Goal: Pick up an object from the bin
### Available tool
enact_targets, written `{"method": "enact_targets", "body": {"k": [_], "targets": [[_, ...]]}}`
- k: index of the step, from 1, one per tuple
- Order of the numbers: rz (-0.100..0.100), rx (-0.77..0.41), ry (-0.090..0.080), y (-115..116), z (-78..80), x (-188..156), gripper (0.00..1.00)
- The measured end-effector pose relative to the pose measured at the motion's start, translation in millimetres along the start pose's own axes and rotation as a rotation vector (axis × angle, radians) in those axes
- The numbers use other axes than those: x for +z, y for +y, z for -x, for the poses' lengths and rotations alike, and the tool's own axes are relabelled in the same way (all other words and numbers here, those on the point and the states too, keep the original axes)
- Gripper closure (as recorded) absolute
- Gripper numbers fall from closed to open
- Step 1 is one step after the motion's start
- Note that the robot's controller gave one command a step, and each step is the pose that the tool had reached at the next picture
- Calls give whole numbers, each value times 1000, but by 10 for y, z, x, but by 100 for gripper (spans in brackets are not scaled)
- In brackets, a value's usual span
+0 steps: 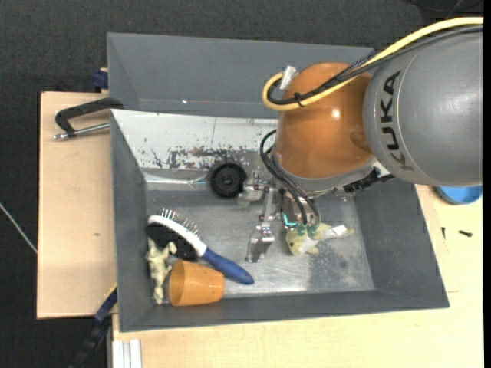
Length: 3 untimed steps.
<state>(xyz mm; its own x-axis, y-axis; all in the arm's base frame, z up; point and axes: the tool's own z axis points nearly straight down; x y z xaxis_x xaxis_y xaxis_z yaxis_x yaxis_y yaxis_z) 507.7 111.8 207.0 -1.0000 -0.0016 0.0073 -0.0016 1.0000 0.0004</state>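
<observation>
Arm above scuffed grey bin | hand mid-floor, grip cannot tell | pale scrap beside

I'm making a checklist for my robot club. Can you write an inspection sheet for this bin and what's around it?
Surface: grey metal bin, floor scuffed and speckled, back wall shiny.
Job's things: black wheel by the back wall; brush with a blue handle, orange cup on its side and pale toy figure bunched in the front left corner; yellowish lump near the middle.
Clutter: small black bits and a blue round item on the table right of the bin.
Grippers: gripper low in the bin's middle, right beside the yellowish lump.
Cables: yellow cable loops over the arm's orange cover.
Surroundings: dark floor behind the bin.
</observation>
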Motion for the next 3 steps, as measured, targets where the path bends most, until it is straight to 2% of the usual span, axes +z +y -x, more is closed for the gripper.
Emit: {"method": "enact_targets", "body": {"k": [1, 2, 3], "targets": [[0, -184, -10, 332, -110, 1369, 0], [2, -178, -18, 326, -85, 1336, 100], [0, -391, -22, 454, 192, -455, 100]]}}
